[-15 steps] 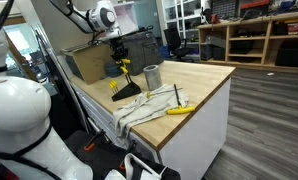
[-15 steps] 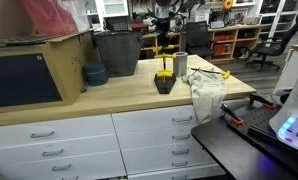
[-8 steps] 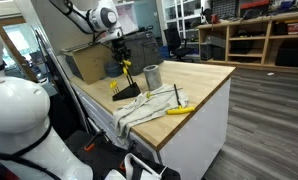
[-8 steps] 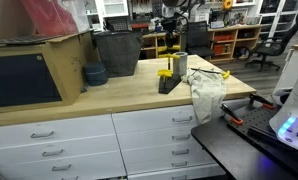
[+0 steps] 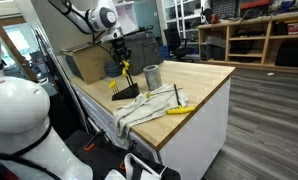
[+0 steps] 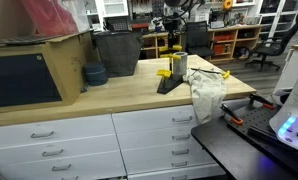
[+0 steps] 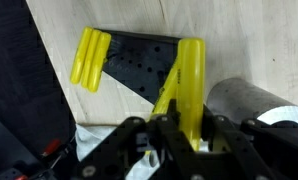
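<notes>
Jaws stay clamped narrow on the yellow handle [image 7: 187, 80] as the gripper [image 6: 170, 48] edges sideways, turning the black tool [image 5: 126, 92] beside the metal cup [image 5: 152, 75] on the table [image 5: 204, 75]

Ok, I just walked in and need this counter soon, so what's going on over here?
A robot arm's gripper is clamped on one yellow handle of a black and yellow tool at the wooden counter. The tool sits right beside a metal cup. A white cloth hangs over the counter's edge nearby, with a small yellow item lying on it. It is hard to tell whether the tool's black part touches the counter.
</notes>
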